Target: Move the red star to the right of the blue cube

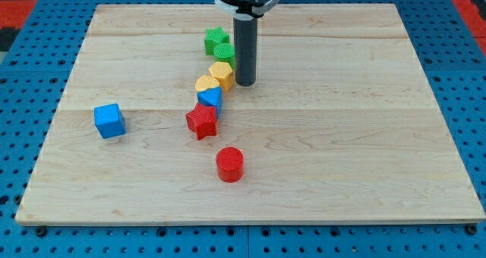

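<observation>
The red star (202, 121) lies near the board's middle, just below a small blue block (210, 98). The blue cube (109, 121) sits alone toward the view's left, well apart from the star. My tip (244, 83) rests on the board up and to the right of the red star, right beside a yellow block (222, 74). The rod rises from the tip to the view's top.
A chain of blocks runs up from the star: the small blue block, a yellow block (206, 83), another yellow block, a green block (224, 53) and a green star (216, 39). A red cylinder (229, 164) stands below the star. The wooden board (342, 152) lies on a blue pegboard.
</observation>
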You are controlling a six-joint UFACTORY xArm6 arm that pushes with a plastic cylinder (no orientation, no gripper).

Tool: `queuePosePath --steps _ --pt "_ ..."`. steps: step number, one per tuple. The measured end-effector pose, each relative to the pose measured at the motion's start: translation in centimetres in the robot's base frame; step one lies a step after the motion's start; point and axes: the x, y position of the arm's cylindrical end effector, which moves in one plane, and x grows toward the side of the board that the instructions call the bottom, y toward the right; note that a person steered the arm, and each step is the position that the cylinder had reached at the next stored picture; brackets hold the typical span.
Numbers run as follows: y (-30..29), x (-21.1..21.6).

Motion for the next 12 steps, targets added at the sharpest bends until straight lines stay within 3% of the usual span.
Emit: queuePosePath --steps 4,8,9,11,12 --pt "-2.0 0.0" --pt "-2.2 6.4" --pt "-3.1 8.5" --pt "-11.3 9.3" --pt "-10.6 8.1"
